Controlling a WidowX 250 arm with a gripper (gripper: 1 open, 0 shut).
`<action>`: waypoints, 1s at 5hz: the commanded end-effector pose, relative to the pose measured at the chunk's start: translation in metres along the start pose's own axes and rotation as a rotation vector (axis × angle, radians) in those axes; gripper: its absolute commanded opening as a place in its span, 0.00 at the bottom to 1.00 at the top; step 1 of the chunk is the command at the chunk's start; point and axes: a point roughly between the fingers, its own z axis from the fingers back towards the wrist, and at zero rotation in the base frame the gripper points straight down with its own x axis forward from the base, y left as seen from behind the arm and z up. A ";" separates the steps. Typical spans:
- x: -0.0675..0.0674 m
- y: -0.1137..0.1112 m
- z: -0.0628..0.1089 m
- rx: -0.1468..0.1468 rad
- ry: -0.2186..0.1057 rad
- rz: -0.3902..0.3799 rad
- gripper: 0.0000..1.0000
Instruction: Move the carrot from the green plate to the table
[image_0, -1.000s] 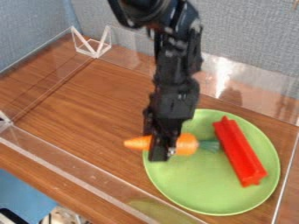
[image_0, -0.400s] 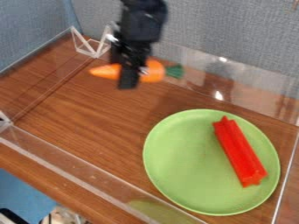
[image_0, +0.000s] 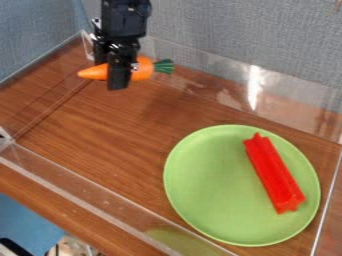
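The carrot (image_0: 100, 72) hangs above the table (image_0: 120, 130) near its far left corner, orange with its dark green stem end (image_0: 162, 67) pointing right. My gripper (image_0: 120, 74) points straight down and is shut on the carrot's middle, its black fingers (image_0: 122, 78) crossing in front of it. The green plate (image_0: 214, 200) lies at the front right, well away from the gripper.
A long, ridged red block (image_0: 277, 172) lies on the plate's right side. Clear acrylic walls (image_0: 254, 85) run along the table's edges. A small clear corner bracket (image_0: 94, 40) sits in the far left corner behind the gripper.
The gripper has carried the carrot up off the plate's left edge and across the table to the far left corner. The plate and red block stayed put.
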 end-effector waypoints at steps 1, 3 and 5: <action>0.014 0.011 0.009 0.024 -0.072 0.001 0.00; 0.023 0.040 -0.014 -0.020 -0.104 0.008 0.00; 0.024 0.069 -0.038 -0.051 -0.127 0.024 0.00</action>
